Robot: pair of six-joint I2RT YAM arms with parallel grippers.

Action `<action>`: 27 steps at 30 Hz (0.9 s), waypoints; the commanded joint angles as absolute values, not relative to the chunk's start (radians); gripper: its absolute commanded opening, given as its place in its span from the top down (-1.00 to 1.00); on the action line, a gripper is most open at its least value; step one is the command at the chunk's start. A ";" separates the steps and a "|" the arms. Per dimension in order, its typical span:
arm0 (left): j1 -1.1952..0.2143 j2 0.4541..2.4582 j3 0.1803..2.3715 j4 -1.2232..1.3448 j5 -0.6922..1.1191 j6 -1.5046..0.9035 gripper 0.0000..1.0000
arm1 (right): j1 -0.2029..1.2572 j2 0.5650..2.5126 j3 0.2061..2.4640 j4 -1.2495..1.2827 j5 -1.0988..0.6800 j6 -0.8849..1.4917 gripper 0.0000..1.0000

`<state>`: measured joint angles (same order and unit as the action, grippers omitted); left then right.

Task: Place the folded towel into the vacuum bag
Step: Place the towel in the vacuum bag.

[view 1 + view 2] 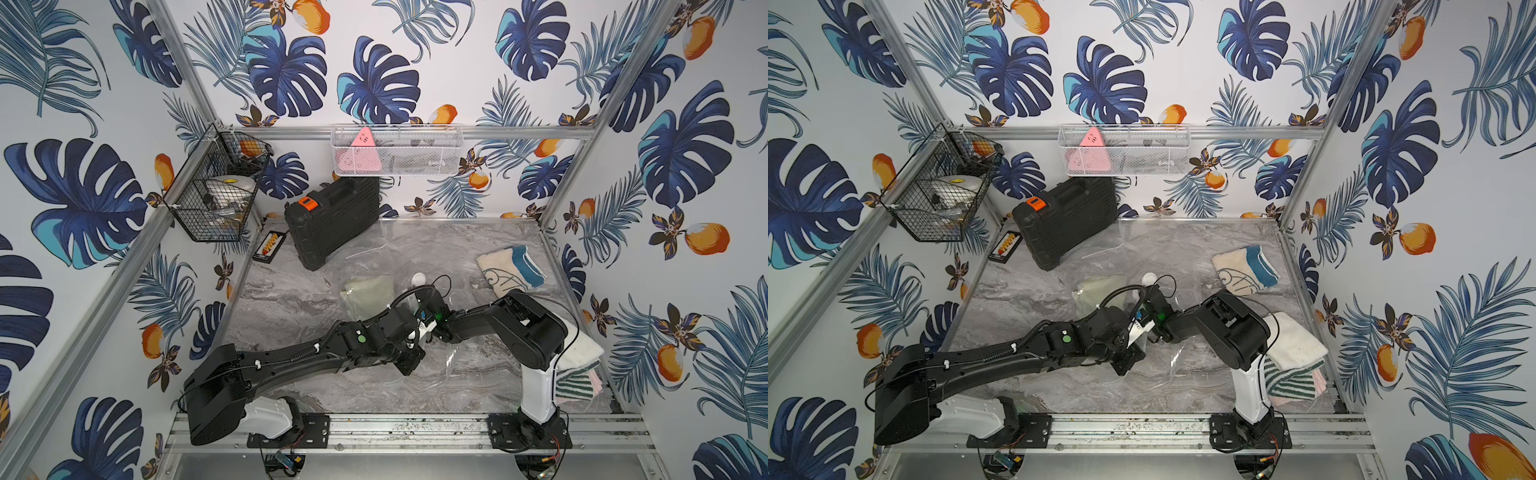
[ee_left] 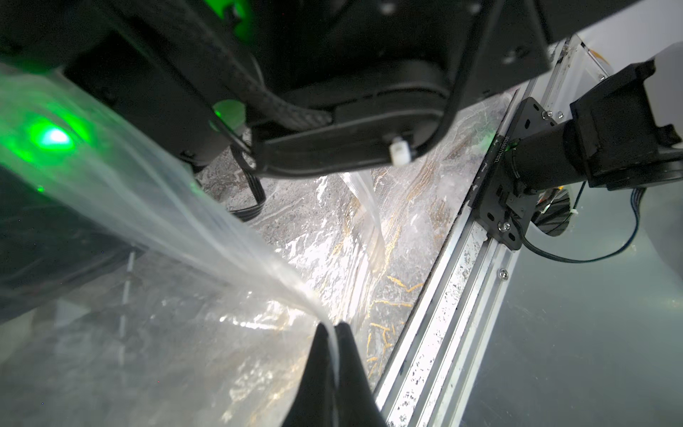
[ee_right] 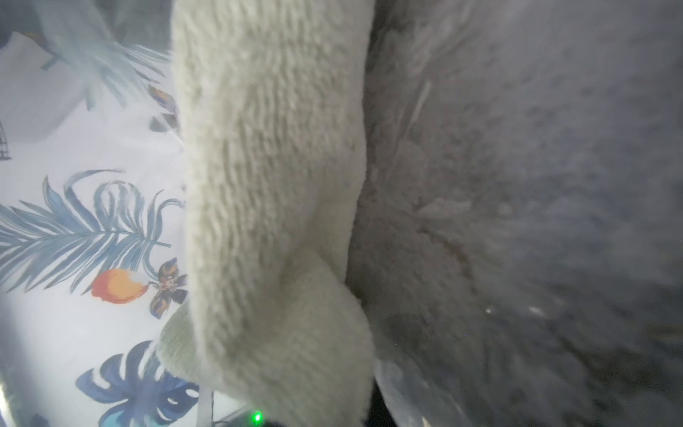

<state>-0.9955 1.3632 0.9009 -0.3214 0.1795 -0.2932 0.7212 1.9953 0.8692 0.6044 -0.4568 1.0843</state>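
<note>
The clear vacuum bag [image 1: 455, 363] lies crinkled on the marble table, its round white valve [image 1: 418, 277] near the middle. In the left wrist view my left gripper [image 2: 334, 327] is shut on a gathered edge of the bag [image 2: 155, 210] and holds it up off the table. The pale folded towel [image 1: 368, 291] lies left of the valve, dulled by plastic over it. My right gripper [image 1: 419, 303] reaches to it from the right. In the right wrist view the towel [image 3: 273, 207] fills the middle and hides the jaws, with bag film [image 3: 517, 185] beside it.
A black tool case [image 1: 332, 220] leans at the back left, a small abacus [image 1: 270, 246] beside it. A cream and blue towel [image 1: 511, 268] lies at the back right. A stack of towels [image 1: 577, 355] sits by the right arm's base. Wire baskets [image 1: 216, 191] [image 1: 395, 151] hang on the walls.
</note>
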 commanded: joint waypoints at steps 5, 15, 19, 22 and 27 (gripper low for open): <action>-1.003 1.357 0.893 -0.380 0.296 -0.289 1.00 | 0.720 2.021 0.925 0.628 -0.413 1.105 0.30; -0.923 1.222 0.874 -0.456 0.242 -0.330 0.53 | 0.720 1.686 0.710 0.138 -0.373 1.020 -0.44; -0.893 1.185 0.889 -0.493 0.235 -0.356 0.23 | 0.740 1.538 0.648 -0.035 -0.369 0.991 -0.50; -0.831 1.156 0.917 -0.470 0.242 -0.409 0.20 | 0.744 1.409 0.616 -0.155 -0.341 0.996 -0.51; -0.736 1.204 0.923 -0.281 0.256 -0.533 0.17 | 0.742 1.145 0.600 -0.411 -0.234 1.009 -0.48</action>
<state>-0.7506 1.1641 0.9123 -0.3943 0.2485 -0.4488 0.7441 1.2240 0.5999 -0.2016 -0.3153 1.0122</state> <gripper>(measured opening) 0.417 0.745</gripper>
